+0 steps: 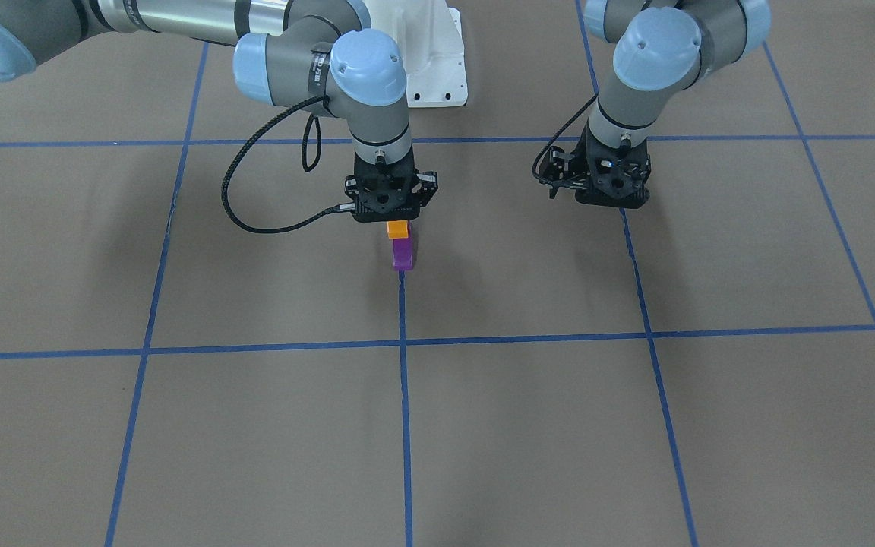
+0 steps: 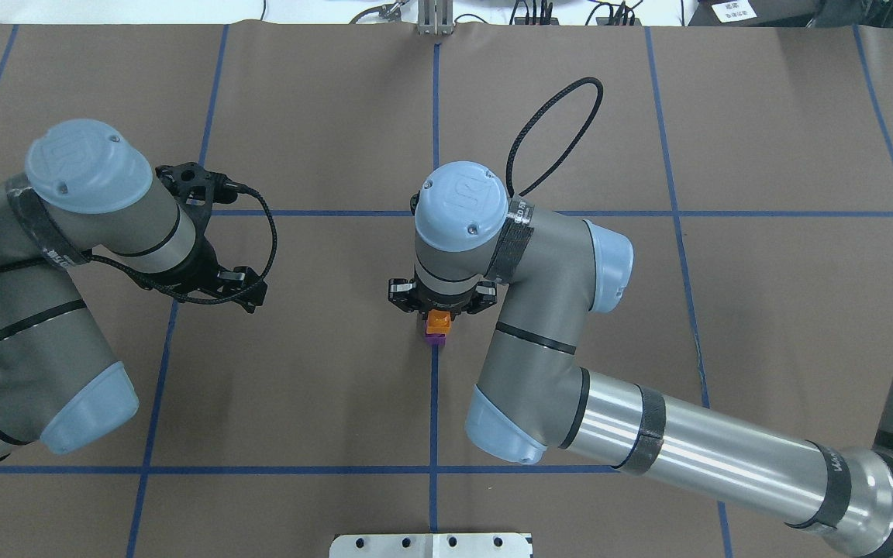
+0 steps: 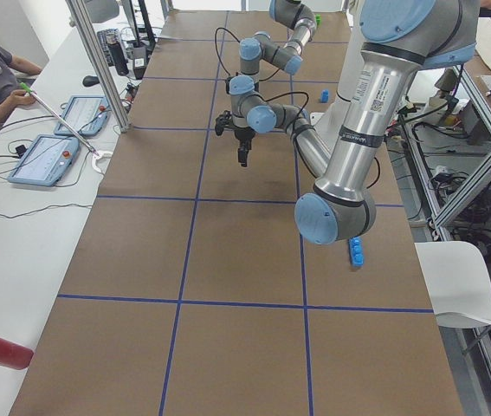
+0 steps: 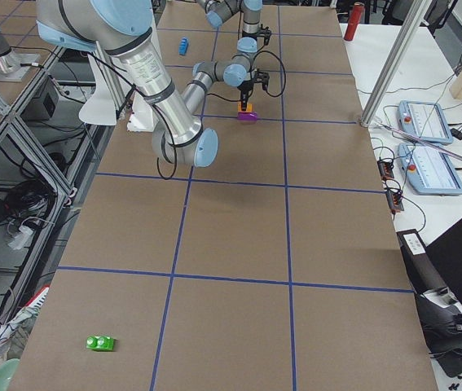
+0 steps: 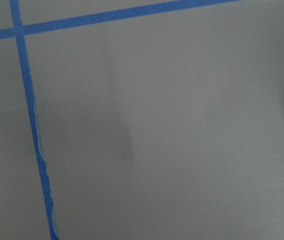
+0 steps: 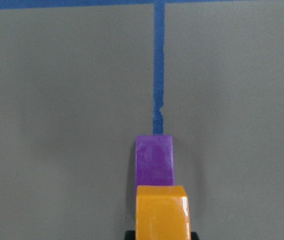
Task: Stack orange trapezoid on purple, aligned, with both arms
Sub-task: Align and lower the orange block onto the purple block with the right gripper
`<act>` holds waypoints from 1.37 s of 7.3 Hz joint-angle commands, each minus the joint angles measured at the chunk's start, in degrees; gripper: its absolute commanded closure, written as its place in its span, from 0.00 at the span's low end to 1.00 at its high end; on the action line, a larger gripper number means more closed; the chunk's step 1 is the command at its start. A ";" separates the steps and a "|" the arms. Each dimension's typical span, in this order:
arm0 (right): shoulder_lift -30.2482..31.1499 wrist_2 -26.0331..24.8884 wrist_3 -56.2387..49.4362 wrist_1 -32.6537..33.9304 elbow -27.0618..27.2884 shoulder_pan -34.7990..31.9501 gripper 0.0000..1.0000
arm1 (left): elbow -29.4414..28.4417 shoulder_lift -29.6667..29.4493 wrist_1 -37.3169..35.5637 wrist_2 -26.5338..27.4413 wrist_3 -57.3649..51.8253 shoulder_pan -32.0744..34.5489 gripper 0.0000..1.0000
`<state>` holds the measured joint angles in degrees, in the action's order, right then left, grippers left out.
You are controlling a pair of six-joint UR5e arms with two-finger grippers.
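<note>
My right gripper (image 1: 399,223) is shut on the orange trapezoid (image 1: 398,229) and holds it just above the purple brick (image 1: 402,254), which stands on the table on a blue tape line. In the right wrist view the orange trapezoid (image 6: 162,212) sits nearest the camera, with the purple brick (image 6: 154,160) a little beyond it. I cannot tell whether the two touch. Both also show in the overhead view, the orange trapezoid (image 2: 438,318) over the purple brick (image 2: 436,335). My left gripper (image 1: 611,199) hangs low over bare table well to the side. Its fingers are open.
The brown table cover carries a grid of blue tape lines (image 1: 405,395). A blue brick (image 3: 357,251) lies near the robot's side edge. A green brick (image 4: 100,343) lies at the near end in the exterior right view. The white base pedestal (image 1: 437,61) stands behind the grippers.
</note>
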<state>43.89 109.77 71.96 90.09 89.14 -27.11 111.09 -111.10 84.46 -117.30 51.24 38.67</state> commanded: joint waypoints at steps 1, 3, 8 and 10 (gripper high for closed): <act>-0.12 -0.17 -0.15 -0.01 -0.02 0.04 1.00 | -0.08 0.00 0.00 0.05 0.00 0.00 0.00; -0.13 -1.74 -0.76 -0.01 -0.11 0.91 1.00 | -0.08 0.00 0.00 0.05 0.00 0.00 0.00; -0.04 -3.07 -1.55 -0.01 -0.99 1.98 1.00 | -0.17 0.00 0.00 -0.03 0.00 0.00 0.00; -0.12 -3.16 -1.99 -0.01 -1.25 2.06 1.00 | -0.26 0.00 0.00 -0.03 0.00 0.00 0.00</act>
<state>43.79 106.64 70.31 90.08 88.07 -25.11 110.88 -111.08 84.46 -117.33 51.24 38.67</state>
